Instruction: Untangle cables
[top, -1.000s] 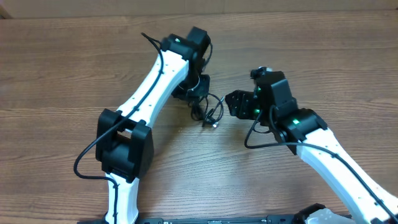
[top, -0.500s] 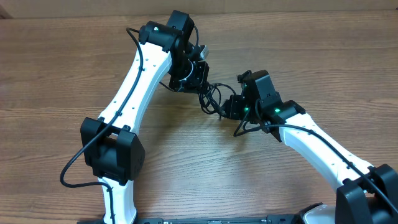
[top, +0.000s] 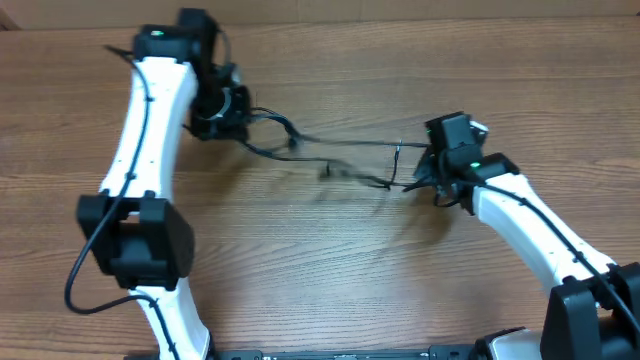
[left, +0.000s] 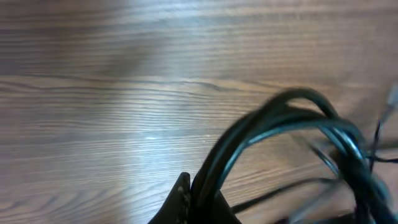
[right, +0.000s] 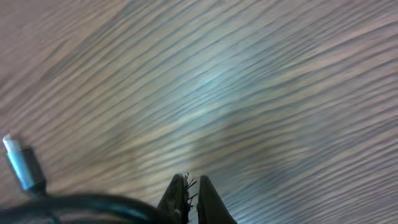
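Observation:
The cables (top: 350, 143) are thin black cords stretched across the wooden table between my two grippers, partly blurred. My left gripper (top: 232, 112), at the upper left, is shut on one end of the bundle. In the left wrist view the cables (left: 245, 134) rise out of the shut left gripper (left: 198, 193) and arc to the right. My right gripper (top: 425, 172) is shut on the other end. In the right wrist view its jaws (right: 190, 180) are pressed together, a cable (right: 81, 204) runs in from the left, and a silver plug (right: 22, 165) hangs at the far left.
Bare wooden table (top: 330, 260) surrounds both arms. The white left arm (top: 140, 140) runs down the left side and the white right arm (top: 530, 230) down the right side. The table's far edge (top: 400, 22) lies just behind the left gripper.
The right gripper closed on the cables. Both arms then pulled apart, left toward the upper left and right toward the right, drawing the bunched cables out into a long stretched line.

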